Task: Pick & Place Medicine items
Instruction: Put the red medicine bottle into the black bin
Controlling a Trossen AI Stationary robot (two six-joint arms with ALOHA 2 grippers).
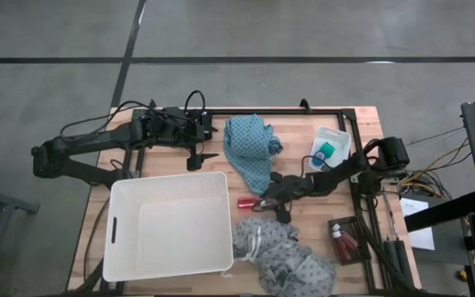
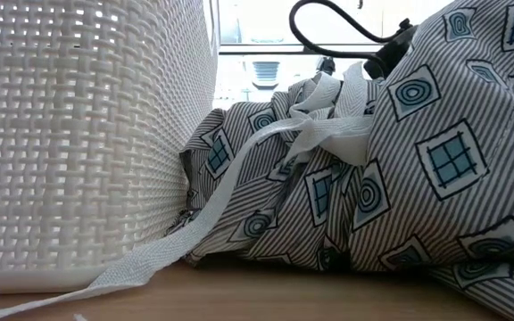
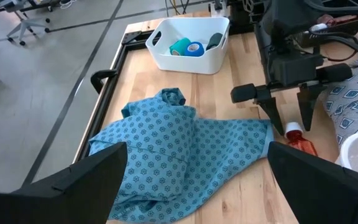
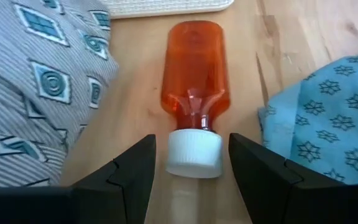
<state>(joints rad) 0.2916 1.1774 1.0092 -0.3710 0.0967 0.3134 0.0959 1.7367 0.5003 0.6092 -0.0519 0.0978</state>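
Bottle (image 4: 194, 74): red, white cap (image 4: 194, 152); lies flat on the counter (image 4: 291, 37), between the grey cloth (image 4: 36, 81) and the teal cloth (image 4: 328, 118), just off the basket (image 1: 169, 224).
Right tool (image 4: 194, 163): low over the bottle, jaws parted either side of the cap, not yet closed on it; holds nothing.
Left tool (image 3: 191, 177): spread wide, empty, waiting above the teal cloth at the far side of the counter.
Handling: probably light, rigid plastic; smooth and round, so apt to roll or slip sideways when pinched.
Hold: across the cap or the neck just below it, jaws square to the bottle's length.
Other stock: two bottles (image 1: 342, 240) in the dark tray (image 1: 361, 247); teal roll (image 3: 180, 47) and blue piece (image 3: 195, 49) in the white tub (image 3: 185, 62).
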